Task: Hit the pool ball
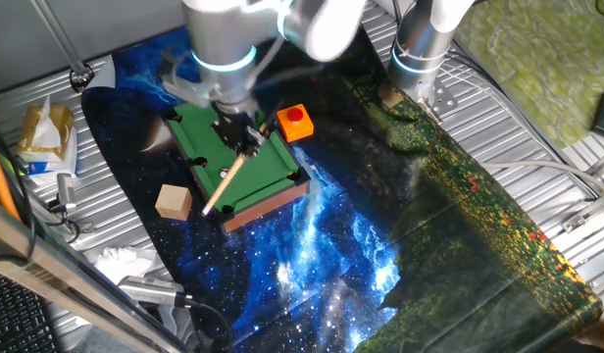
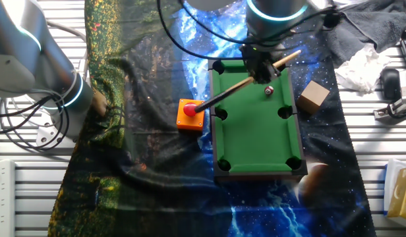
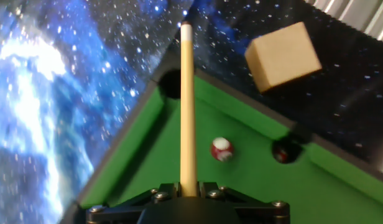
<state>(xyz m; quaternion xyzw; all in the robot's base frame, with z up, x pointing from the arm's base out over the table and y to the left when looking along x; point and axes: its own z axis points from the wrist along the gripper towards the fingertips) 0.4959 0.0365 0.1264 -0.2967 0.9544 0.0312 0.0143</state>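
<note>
A small pool table with green felt (image 2: 256,135) lies on the dark cloth. My gripper (image 2: 261,69) is shut on a wooden cue (image 3: 187,106) and hangs over the table's end near the wooden cube. In the hand view the cue runs straight ahead from the gripper (image 3: 188,190) toward a corner pocket. The pool ball (image 3: 222,149), tiny, red with a whitish spot, rests on the felt just right of the cue and does not touch it. It also shows in the other fixed view (image 2: 269,90). A darker maroon ball (image 3: 281,152) sits at a side pocket.
A tan wooden cube (image 2: 312,97) stands just off the table. An orange block with a red button (image 2: 190,115) stands by the opposite long rail, under the cue's dark end. A second robot arm (image 2: 31,59) stands at the cloth's edge. Rags and cables lie around.
</note>
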